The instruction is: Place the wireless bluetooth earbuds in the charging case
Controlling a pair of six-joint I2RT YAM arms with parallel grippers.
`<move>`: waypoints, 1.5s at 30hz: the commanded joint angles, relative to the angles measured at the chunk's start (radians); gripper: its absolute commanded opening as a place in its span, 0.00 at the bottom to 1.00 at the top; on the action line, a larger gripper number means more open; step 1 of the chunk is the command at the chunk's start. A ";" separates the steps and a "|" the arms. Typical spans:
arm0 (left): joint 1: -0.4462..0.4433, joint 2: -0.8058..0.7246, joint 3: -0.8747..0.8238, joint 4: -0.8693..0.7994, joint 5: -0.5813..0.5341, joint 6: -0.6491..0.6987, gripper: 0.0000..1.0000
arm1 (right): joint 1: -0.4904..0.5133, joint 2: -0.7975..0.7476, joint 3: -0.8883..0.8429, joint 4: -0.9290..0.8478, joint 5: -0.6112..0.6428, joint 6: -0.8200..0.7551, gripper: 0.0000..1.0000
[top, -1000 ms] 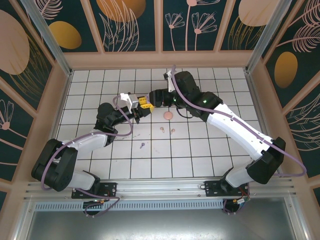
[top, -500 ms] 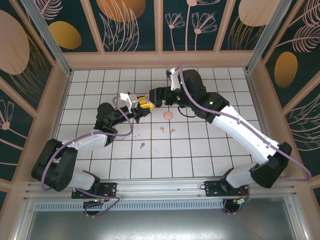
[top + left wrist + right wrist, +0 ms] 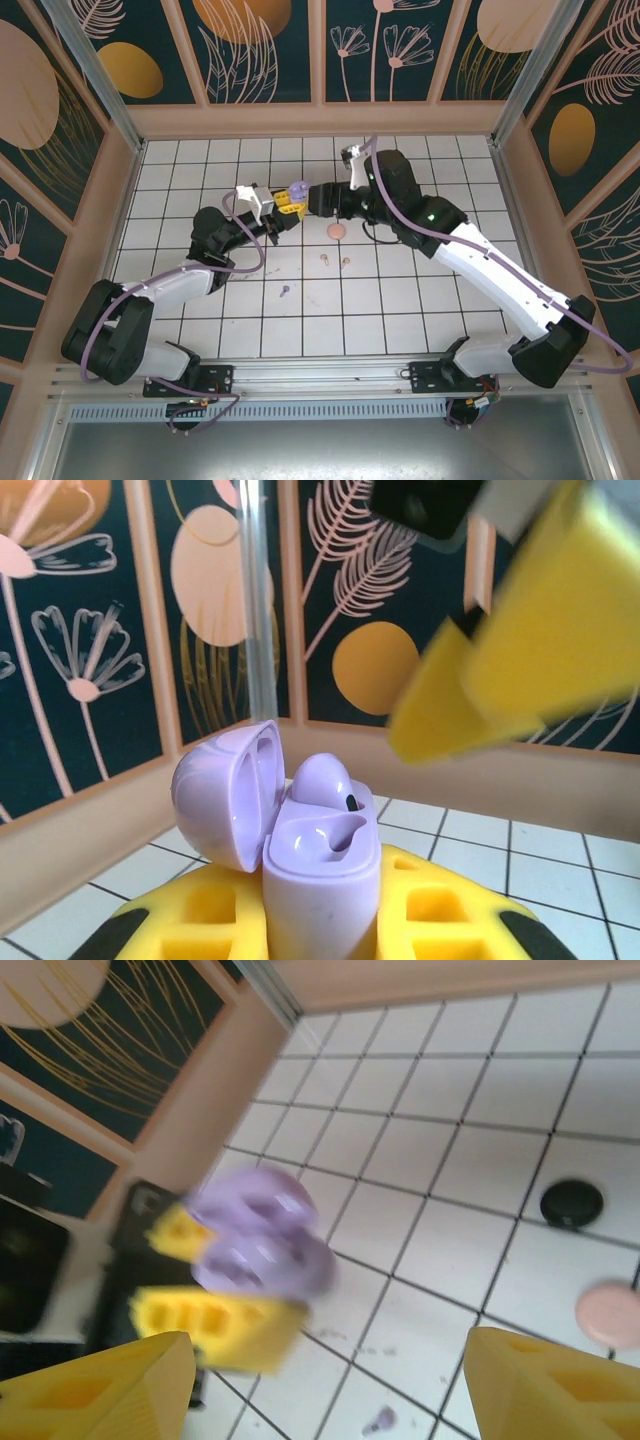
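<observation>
White tiled floor (image 3: 400, 310), dark floral walls (image 3: 260, 50) (peach framing (image 3: 317, 50))

A white tiled tabletop (image 3: 400, 300) with dark grout lines is fenced by a peach-coloured rim (image 3: 320, 118) at 12, 3 and 9 o'clock. Above the rim stand dark teal wall panels (image 3: 260, 50) painted with pale flowers, feathery leaves and orange ovals (image 3: 130, 70) — two slanted aluminium posts (image 3: 87, 66) rise at about 10 and 2 o'clock. At 6 o'clock a metal rail (image 3: 320, 375) runs along the near edge, with a perforated strip (image 3: 330, 411) just below it.
</observation>
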 commanded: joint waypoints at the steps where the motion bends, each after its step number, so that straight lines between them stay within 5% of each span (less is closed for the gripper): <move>1: 0.003 -0.028 -0.034 0.100 -0.141 0.007 0.00 | 0.012 -0.061 -0.098 0.039 0.040 0.066 0.72; 8: 0.006 -0.031 -0.090 0.197 -0.382 -0.004 0.00 | 0.076 -0.041 -0.320 0.149 0.080 0.275 0.72; 14: 0.038 -0.031 -0.103 0.232 -0.500 -0.048 0.00 | 0.182 0.157 -0.277 0.103 0.156 0.491 0.70; 29: 0.150 -0.032 -0.114 0.270 -0.609 -0.170 0.00 | 0.275 0.575 0.080 -0.120 0.151 0.696 0.50; 45: 0.179 -0.040 -0.154 0.340 -0.625 -0.176 0.00 | 0.316 0.821 0.335 -0.319 0.151 0.704 0.46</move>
